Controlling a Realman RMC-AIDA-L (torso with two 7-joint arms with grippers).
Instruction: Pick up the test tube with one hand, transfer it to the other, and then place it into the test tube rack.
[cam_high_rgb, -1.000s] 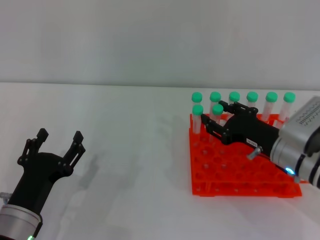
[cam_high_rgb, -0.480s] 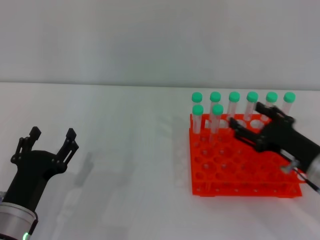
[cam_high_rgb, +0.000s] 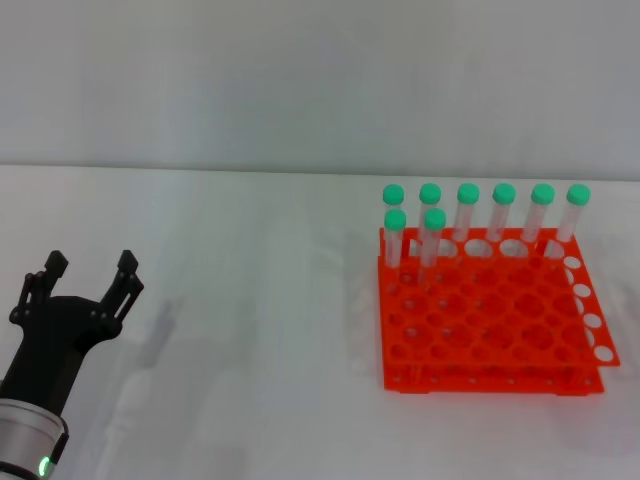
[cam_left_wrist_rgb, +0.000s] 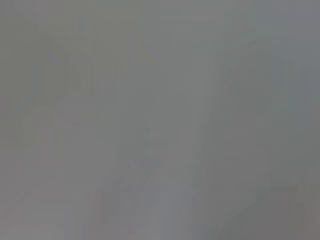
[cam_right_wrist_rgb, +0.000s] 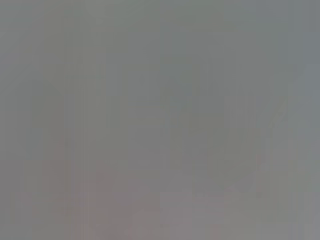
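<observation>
Standing upright across a bare white surface (cam_high_rgb: 250, 300), the test tube rack (cam_high_rgb: 480, 330) sits well to the right of the left pincer (cam_high_rgb: 85, 278), whose fingers are spread wide and empty. Eight capped tubes, the test tube (cam_high_rgb: 432, 240) among them, point straight up. No right pincer shows.
</observation>
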